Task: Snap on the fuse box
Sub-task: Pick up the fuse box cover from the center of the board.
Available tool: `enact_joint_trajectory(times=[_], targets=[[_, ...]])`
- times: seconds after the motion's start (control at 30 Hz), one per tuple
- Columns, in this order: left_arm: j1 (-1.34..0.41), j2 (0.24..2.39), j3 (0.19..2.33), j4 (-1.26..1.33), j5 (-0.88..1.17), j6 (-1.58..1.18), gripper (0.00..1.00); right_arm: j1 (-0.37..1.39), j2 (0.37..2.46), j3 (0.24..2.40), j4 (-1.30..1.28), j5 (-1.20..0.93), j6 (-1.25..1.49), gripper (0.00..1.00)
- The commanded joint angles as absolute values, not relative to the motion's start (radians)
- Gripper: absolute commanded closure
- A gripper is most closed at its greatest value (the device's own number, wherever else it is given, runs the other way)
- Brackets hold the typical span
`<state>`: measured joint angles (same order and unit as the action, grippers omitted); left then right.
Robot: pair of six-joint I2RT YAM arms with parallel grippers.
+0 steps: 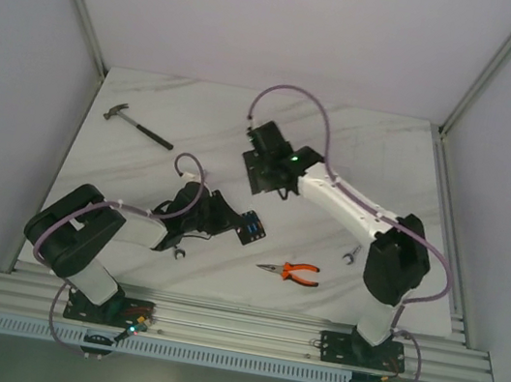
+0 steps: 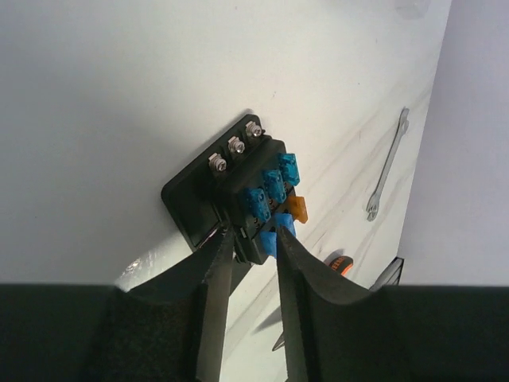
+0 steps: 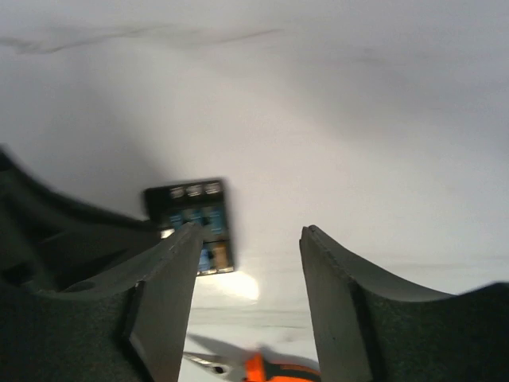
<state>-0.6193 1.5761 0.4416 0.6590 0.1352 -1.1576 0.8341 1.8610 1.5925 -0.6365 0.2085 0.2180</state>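
Note:
The fuse box [image 1: 248, 226] is a small black square with blue fuses and one orange fuse on its face, lying near the table's centre. In the left wrist view the fuse box [image 2: 231, 191] shows three screws along its far edge. My left gripper [image 2: 253, 235] pinches its near end, one finger on the black corner and the other against a blue fuse. My right gripper [image 3: 250, 231] hangs above the table with its jaws wide apart and nothing between them. The fuse box [image 3: 191, 219] shows blurred beyond its left finger. From above, the right gripper [image 1: 266, 175] is behind the box.
Orange-handled pliers [image 1: 291, 272] lie right of the fuse box, also seen as pliers [image 3: 270, 370] below the right fingers. A hammer [image 1: 137, 124] rests at the back left. One small wrench [image 1: 350, 255] lies near the right arm, another wrench [image 1: 178, 253] by the left arm.

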Motion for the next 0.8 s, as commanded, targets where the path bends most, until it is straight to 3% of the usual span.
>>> enact_joint_trajectory(times=[0.0, 0.17, 0.37, 0.5, 0.77], targets=[[-0.621, 1.574, 0.464, 0.652, 0.139, -1.119, 0.6, 0.699, 1.82, 1.506, -0.626, 0.291, 0.222, 0.36], [-0.592, 1.498, 0.46, 0.557, 0.083, -1.054, 0.47, 0.524, 1.824, 1.47, -0.56, 0.284, 0.194, 0.21], [-0.548, 1.349, 0.453, 0.406, -0.019, -0.957, 0.28, 0.352, 1.911, 1.525, -0.509, 0.272, 0.177, 0.11], [-0.519, 1.277, 0.434, 0.345, -0.055, -0.914, 0.15, 0.283, 2.005, 1.592, -0.491, 0.256, 0.158, 0.09], [-0.481, 1.234, 0.414, 0.313, -0.048, -0.903, 0.05, 0.208, 2.129, 1.673, -0.478, 0.185, 0.131, 0.11]])
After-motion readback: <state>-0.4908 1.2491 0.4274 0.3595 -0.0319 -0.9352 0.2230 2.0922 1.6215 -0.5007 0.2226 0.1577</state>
